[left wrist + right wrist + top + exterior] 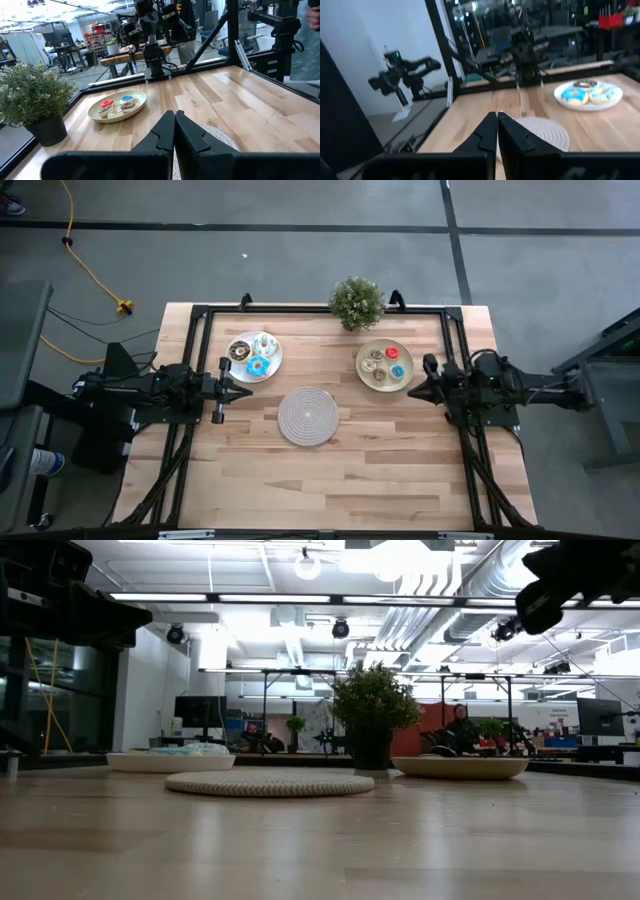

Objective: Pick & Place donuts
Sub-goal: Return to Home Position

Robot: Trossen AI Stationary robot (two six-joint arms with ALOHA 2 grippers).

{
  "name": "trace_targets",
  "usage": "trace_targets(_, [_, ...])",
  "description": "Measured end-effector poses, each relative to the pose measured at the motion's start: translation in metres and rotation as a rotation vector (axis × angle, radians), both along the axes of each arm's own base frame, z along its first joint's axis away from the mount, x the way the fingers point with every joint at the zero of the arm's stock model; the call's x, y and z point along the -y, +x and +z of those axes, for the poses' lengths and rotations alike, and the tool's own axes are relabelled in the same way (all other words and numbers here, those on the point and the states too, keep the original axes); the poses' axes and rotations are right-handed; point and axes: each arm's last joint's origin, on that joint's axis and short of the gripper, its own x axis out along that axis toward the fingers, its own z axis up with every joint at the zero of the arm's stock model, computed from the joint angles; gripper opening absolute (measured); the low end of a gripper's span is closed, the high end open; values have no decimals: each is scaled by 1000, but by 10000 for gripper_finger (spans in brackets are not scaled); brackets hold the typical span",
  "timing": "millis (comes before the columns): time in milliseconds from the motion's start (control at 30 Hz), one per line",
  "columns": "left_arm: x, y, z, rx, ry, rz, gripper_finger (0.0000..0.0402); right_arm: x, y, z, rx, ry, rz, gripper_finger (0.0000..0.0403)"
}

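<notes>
Several small donuts lie on two plates. A white plate (254, 356) at the far left carries blue-iced, white-blue and brown donuts (258, 366), also seen in the right wrist view (574, 96). A cream-yellow plate (384, 365) at the far right carries red, blue and tan donuts (393, 353), seen in the left wrist view too (106, 104). My left gripper (244, 391) hovers shut above the table, just near of the white plate. My right gripper (412, 391) hovers shut by the near right rim of the yellow plate.
A round woven pale mat (307, 416) lies at the table's middle between both grippers. A potted green plant (356, 302) stands at the far edge. A black frame (300, 310) runs along the far and side edges. Bare wood stretches toward the near edge.
</notes>
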Motion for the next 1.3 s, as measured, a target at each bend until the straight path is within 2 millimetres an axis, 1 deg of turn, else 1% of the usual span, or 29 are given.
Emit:
trace_targets(100, [0, 0, 0, 0, 0, 0, 0, 0, -7, 2, 58, 21, -22, 8])
trace_targets(233, [0, 0, 0, 0, 0, 0, 0, 2, -17, 3, 129, 19, -75, 1])
trace_targets(400, [0, 0, 0, 0, 0, 0, 0, 5, -25, -2, 118, 18, -122, 1])
trace_targets(467, [0, 0, 0, 0, 0, 0, 0, 6, -25, -4, 99, 18, -132, 1])
trace_targets(767, [0, 0, 0, 0, 0, 0, 0, 12, -25, 1, 158, -92, -264, 1])
trace_targets(867, [0, 0, 0, 0, 0, 0, 0, 12, -21, -4, 235, -85, -254, 1])
trace_targets(933, [0, 0, 0, 0, 0, 0, 0, 12, -17, -11, 294, -61, -240, 1])
trace_targets(1033, [0, 0, 0, 0, 0, 0, 0, 12, -13, -24, 309, -42, -238, 1])
trace_targets(1133, [0, 0, 0, 0, 0, 0, 0, 13, -11, -32, 333, -44, -236, 1])
trace_targets(1300, [0, 0, 0, 0, 0, 0, 0, 12, -11, -32, 346, -54, -219, 0])
